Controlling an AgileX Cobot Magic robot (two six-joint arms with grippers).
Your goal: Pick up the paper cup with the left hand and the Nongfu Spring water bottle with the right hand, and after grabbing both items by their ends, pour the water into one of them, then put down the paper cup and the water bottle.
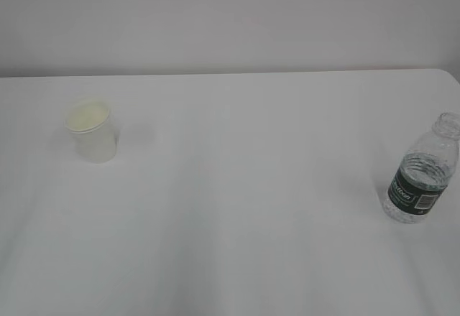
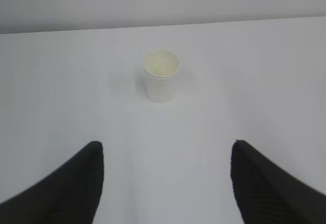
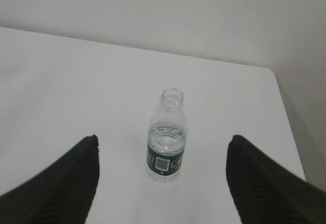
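The white paper cup (image 1: 91,130) stands upright at the table's left; in the left wrist view the paper cup (image 2: 162,75) sits well ahead of my left gripper (image 2: 165,145), which is open with nothing between its black fingers (image 2: 76,183). The capless water bottle (image 1: 424,177) with a dark green label stands upright near the right edge, partly filled with clear water (image 3: 167,136). In the right wrist view the bottle (image 3: 167,140) stands well ahead of my open right gripper (image 3: 162,140), centred between its fingers (image 3: 265,183), untouched. Neither arm shows in the exterior view.
A white table (image 1: 237,215) carries both things, with a pale wall behind it. Its right edge (image 3: 288,122) runs close beside the bottle, and its back edge (image 1: 230,74) meets the wall.
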